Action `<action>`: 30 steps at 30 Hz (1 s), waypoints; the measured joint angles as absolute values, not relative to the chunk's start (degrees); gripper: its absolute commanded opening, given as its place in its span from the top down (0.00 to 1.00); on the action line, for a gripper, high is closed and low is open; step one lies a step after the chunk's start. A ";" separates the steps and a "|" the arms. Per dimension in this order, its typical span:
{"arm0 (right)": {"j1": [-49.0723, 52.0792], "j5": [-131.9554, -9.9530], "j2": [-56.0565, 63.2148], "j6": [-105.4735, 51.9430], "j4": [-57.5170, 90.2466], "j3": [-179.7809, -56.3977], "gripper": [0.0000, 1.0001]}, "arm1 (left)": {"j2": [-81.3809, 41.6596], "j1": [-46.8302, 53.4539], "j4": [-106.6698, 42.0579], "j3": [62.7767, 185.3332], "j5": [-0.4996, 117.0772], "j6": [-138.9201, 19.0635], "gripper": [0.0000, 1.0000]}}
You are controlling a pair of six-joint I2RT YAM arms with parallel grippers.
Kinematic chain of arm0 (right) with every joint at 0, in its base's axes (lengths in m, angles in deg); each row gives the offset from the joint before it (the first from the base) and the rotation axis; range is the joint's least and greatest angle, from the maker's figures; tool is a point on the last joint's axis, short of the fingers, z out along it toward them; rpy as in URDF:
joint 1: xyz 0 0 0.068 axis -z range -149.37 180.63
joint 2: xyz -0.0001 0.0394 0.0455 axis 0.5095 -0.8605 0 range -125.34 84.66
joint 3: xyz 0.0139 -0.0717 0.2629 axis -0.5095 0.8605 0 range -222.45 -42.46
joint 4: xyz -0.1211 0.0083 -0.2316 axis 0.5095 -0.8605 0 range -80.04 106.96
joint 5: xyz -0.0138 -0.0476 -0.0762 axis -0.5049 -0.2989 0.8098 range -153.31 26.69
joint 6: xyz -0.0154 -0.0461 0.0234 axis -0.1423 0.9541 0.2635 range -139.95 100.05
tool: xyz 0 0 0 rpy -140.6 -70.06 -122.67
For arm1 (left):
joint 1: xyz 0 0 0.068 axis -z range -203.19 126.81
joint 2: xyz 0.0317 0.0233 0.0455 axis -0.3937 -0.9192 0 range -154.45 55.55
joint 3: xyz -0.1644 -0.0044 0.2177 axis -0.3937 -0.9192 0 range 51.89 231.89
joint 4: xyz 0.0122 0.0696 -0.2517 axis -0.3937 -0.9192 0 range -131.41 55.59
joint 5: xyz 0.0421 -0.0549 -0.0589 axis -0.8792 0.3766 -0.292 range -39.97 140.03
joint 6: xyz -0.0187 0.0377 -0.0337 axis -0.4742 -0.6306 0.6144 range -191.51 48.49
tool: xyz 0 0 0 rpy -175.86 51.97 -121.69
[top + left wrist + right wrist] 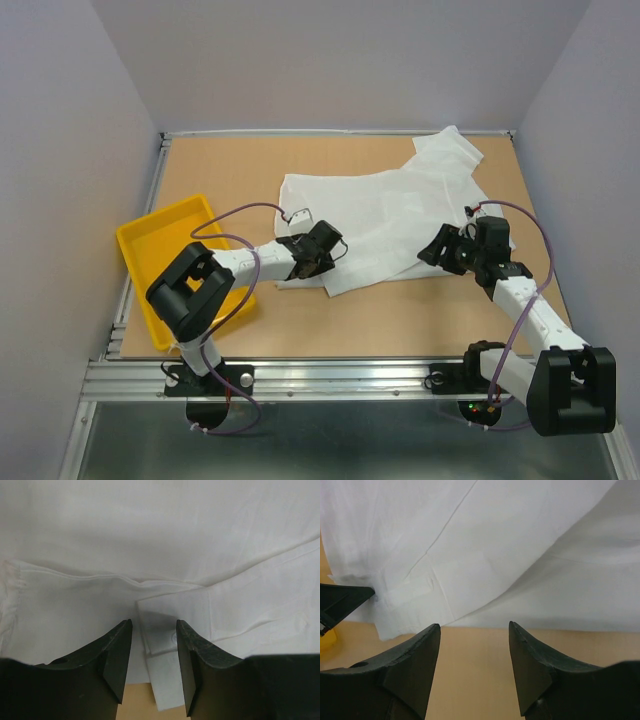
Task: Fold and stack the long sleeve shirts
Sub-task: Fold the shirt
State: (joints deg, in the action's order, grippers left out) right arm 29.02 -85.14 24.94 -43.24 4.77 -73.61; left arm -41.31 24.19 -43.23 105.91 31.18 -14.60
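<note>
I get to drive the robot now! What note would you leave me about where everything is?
Left gripper: open, jaws on either side of a sleeve cuff at the near edge of the white shirt.
Right gripper: open, over the bare table, just short of that same edge.
The white shirt lies spread out, rumpled toward the far right corner. The yellow tray sits at the left.
Done: no finished fold.
Left: fold and stack.

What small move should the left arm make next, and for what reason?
Probably shut the left gripper on the cuff of the white shirt: its jaws stand apart on either side of that cuff at the shirt's near edge, gripping nothing yet.
</note>
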 measured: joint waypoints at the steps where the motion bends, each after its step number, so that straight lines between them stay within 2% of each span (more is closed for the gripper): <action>1: 29.00 -85.14 24.94 -43.26 4.77 -73.61 0.38 | -41.55 24.21 -43.21 106.04 31.09 -14.49 0.48; 5: 28.87 -85.16 24.94 -43.24 4.80 -73.61 0.37 | -42.60 24.21 -43.27 107.02 30.26 -13.86 0.53; 8: 28.72 -85.16 24.94 -43.24 4.82 -73.61 0.37 | -43.50 24.19 -43.29 107.83 29.80 -13.51 0.63; 14: 28.67 -85.18 24.80 -43.24 4.84 -73.59 0.37 | -44.05 23.97 -44.37 108.42 29.34 -13.05 0.77; 18: 28.67 -85.20 24.46 -43.26 4.88 -73.61 0.37 | -44.40 23.95 -45.46 109.07 29.08 -13.10 0.77; 23: 28.65 -85.22 24.30 -43.26 4.91 -73.59 0.37 | -45.14 23.95 -46.86 110.52 29.12 -13.16 0.70; 30: 28.50 -85.77 24.21 -43.24 4.95 -73.61 0.37 | -45.25 23.95 -48.34 112.53 30.04 -13.77 0.66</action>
